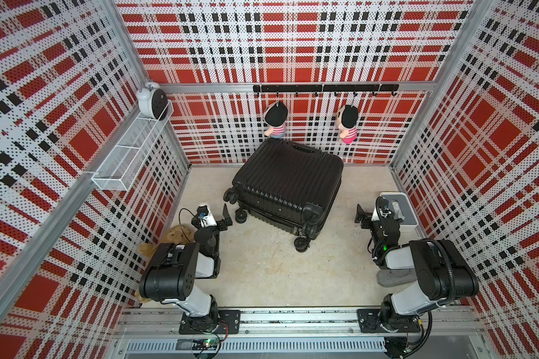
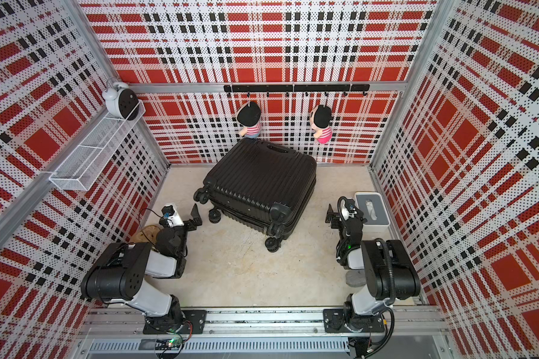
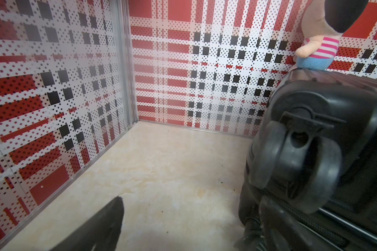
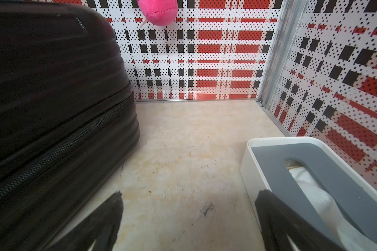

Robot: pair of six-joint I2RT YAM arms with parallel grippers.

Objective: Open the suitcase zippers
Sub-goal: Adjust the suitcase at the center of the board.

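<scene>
**1. Task item.** The suitcase (image 1: 288, 186) is black with a ribbed hard shell. It lies flat on the table (image 1: 262, 279), toward the middle of the back wall, with the carry handle at the far end and the caster wheels at the near end. The zippers (image 4: 52, 155) form a black toothed track along the seam between the two shell halves. The stretch seen in the right wrist view appears closed. The pulls cannot be made out in any view.

**2. Grippers.**
- The left gripper (image 1: 226, 217) sits low, just beside a caster wheel (image 1: 240, 215). Its fingers (image 3: 100, 228) are spread and grip nothing. In the left wrist view only one finger is distinct, because the other merges with the blurred dark wheel. Contact with the wheel cannot be confirmed.
- The right gripper (image 4: 189, 193) is well apart from the suitcase, near a white tissue box (image 1: 409, 217) with a grey lid. Both fingers are spread wide, one over bare table and the other over the edge of the tissue box, and grip nothing.

**3. Markings.** No lettering is readable on any item.

**4. Obscured areas.**
- The suitcase's far side and underside are hidden.
- A brown soft item (image 1: 175, 236) lies partly behind the left arm, and a grey cloth item (image 1: 392, 278) lies partly under the right arm. Neither can be identified.
- Two plush dolls (image 1: 276, 119) (image 1: 348, 124) hang from a black hook rail (image 1: 324, 88). Both are cut off in the wrist views.
- An alarm clock (image 1: 151, 101) stands at the end of a white wire basket (image 1: 125, 161). Its dial cannot be read.
</scene>
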